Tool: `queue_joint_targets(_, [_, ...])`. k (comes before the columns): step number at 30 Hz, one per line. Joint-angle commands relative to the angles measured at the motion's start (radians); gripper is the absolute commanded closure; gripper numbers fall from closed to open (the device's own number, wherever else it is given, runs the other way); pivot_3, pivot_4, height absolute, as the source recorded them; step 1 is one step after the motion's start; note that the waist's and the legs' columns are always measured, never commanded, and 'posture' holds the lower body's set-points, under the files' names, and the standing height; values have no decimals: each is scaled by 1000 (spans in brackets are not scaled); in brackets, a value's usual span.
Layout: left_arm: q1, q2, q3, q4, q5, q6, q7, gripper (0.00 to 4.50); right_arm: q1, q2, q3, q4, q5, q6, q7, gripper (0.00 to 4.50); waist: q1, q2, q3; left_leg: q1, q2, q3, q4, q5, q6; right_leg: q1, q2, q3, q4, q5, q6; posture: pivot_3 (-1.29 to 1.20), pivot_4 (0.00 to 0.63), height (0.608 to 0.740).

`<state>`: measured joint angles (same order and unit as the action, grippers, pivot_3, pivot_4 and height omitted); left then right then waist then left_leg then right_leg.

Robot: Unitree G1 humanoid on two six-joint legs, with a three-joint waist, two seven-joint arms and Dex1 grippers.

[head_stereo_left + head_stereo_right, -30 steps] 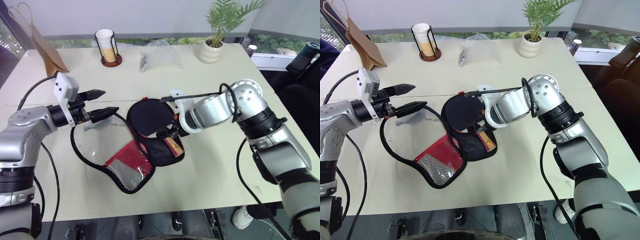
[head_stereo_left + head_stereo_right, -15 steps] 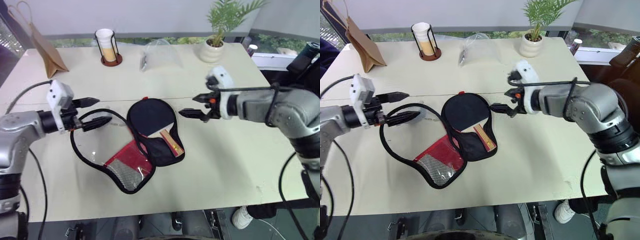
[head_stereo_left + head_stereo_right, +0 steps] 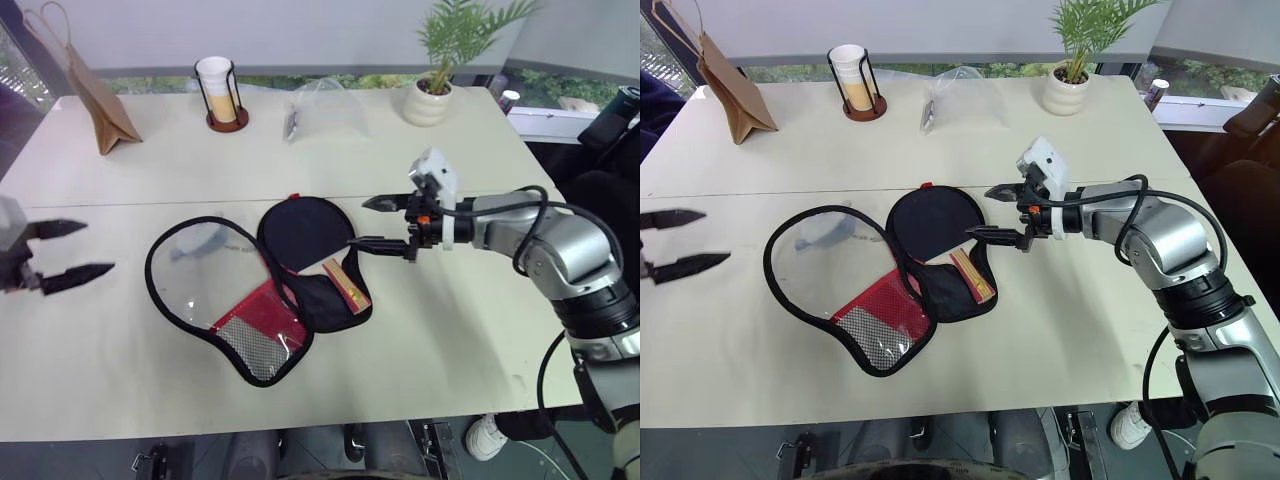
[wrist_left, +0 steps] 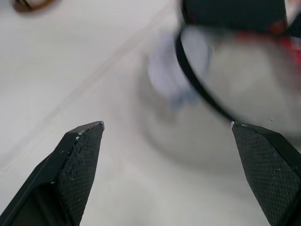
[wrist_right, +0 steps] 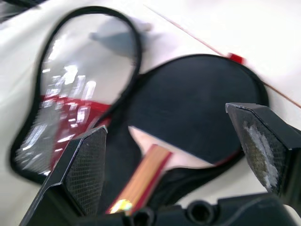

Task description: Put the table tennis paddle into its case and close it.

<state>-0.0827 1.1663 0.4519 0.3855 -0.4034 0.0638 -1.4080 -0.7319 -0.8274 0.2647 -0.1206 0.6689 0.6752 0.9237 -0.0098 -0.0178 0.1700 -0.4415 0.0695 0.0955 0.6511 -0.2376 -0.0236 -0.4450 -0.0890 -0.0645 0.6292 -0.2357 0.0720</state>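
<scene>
The table tennis paddle [image 3: 300, 234] lies flat with its black face up inside the black half of the open case [image 3: 325, 308], its wooden handle [image 3: 346, 283] pointing toward the table's front. The case's lid flap, with a clear window and a red mesh panel [image 3: 252, 322], is spread flat to the left. My right gripper [image 3: 358, 223] hovers open just right of the paddle, and its wrist view looks down on the paddle [image 5: 188, 113]. Far to the left, well away from the flap, my left gripper [image 3: 98, 246] stands open and holds nothing.
At the back of the beige table [image 3: 470, 330] stand a brown paper bag [image 3: 100, 105], a wire holder with paper cups [image 3: 222, 92], a clear plastic bag [image 3: 325, 108] and a potted plant [image 3: 438, 80]. A seam crosses the tabletop behind the case.
My right gripper pulled back to the right off the paddle and rolled its wrist. My left gripper drew away left from the flap's rim, and the flap now lies flat.
</scene>
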Motion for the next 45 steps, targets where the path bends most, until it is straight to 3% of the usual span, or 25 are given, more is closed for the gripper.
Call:
queue_joint_targets(1, [-5, 20, -20, 85, 58, -178, -61, 0, 4, -28, -42, -61, -22, -16, 90, 77, 0, 0, 0, 0, 0, 0, 0, 0, 0, 0, 0, 0, 0, 0, 0, 0, 150, 740])
queue_joint_targets(10, [-170, -185, -186, 233, 152, -474, -6, 0, 19, -52, -116, -136, -4, 10, 219, 77, 1, 0, -1, 0, 0, 1, 2, 0, 0, 0, 0, 0, 2, 3, 3, 0, 150, 740])
queue_joint_targets(17, [-269, -383, -290, 239, 181, -603, 76, 0, 15, -75, -156, -166, -23, 51, 209, 77, 0, -1, -1, 0, 0, 1, 4, 0, 0, 1, 0, 0, 4, 3, 4, 0, 150, 740])
queue_joint_targets(24, [-352, -503, -349, 44, 103, -415, 120, 0, 37, -80, -200, -204, -27, 89, 172, 77, 8, -1, -1, -1, 0, 0, 12, -1, 2, 3, 0, 0, 6, 3, 4, 0, 150, 740])
queue_joint_targets(33, [-513, -604, -434, -50, 24, 8, 145, 0, 22, -84, -278, -178, -53, 112, 83, 77, 21, -1, -1, -1, 0, -1, 14, -1, 3, 4, 1, 1, 6, 4, 6, 0, 150, 740])
queue_joint_targets(37, [-566, -648, -465, -22, 47, 63, 165, 0, 35, -87, -320, -180, -74, 114, 27, 77, 21, -1, -1, -1, 0, -2, 14, -1, 3, 4, 2, 1, 6, 4, 6, 0, 150, 740])
queue_joint_targets(45, [-573, -709, -550, 20, 153, 9, 212, 0, 53, -101, -383, -192, -73, 137, -29, 77, 21, -1, -1, -1, 0, -2, 14, -1, 3, 4, 2, 1, 6, 4, 6, 0, 150, 740])
